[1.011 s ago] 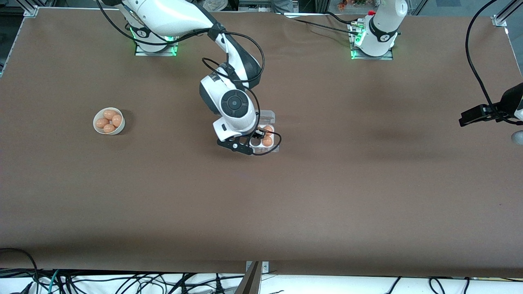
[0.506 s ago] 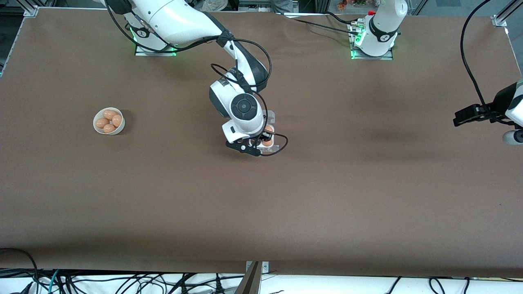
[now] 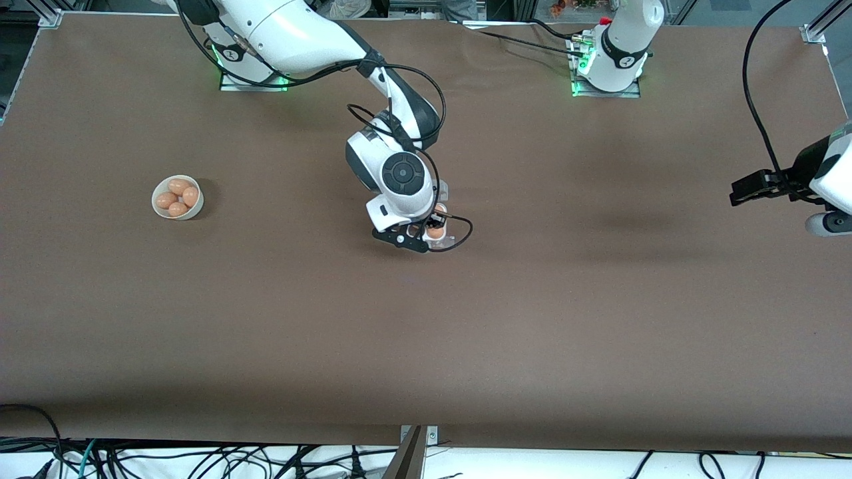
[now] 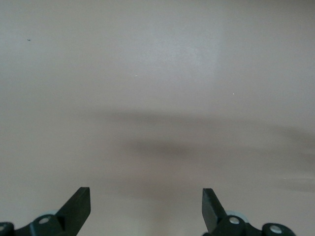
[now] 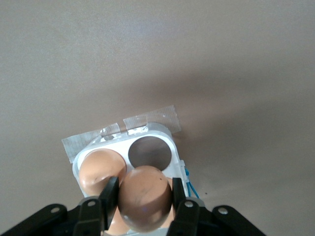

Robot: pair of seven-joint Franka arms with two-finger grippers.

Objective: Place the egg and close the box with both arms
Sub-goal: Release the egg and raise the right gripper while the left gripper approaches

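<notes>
Across the whole front view spreads the brown table (image 3: 532, 319), and the two white arms are the largest things on it. From its base at about eleven o'clock of that view, the right arm (image 3: 299, 33) reaches down toward the table's middle, its wrist hanging over the egg carton. From a base near one o'clock, the left arm (image 3: 619, 40) loops out of view and comes back in at the three o'clock edge, where it waits over bare table toward its own end. The left gripper (image 4: 146, 209) stands with its fingers spread wide and nothing between them. Close to the centre of the front view sits the small white egg carton (image 3: 440, 234), mostly hidden under the right wrist; its clear lid (image 3: 438, 191) lies open at the carton's twelve o'clock. The right gripper (image 5: 142, 204) is over the carton, its two fingers pressed against the sides of a brown egg (image 5: 145, 195) that it holds just above the tray (image 5: 162, 132). Beside that egg, one cell already holds another egg (image 5: 96, 169), and one round cell (image 5: 150, 151) is empty. Toward the right arm's end of the table, at nine o'clock from the carton and well apart from it, stands a round white bowl (image 3: 158, 207) with four brown eggs (image 3: 178, 197) in it.
</notes>
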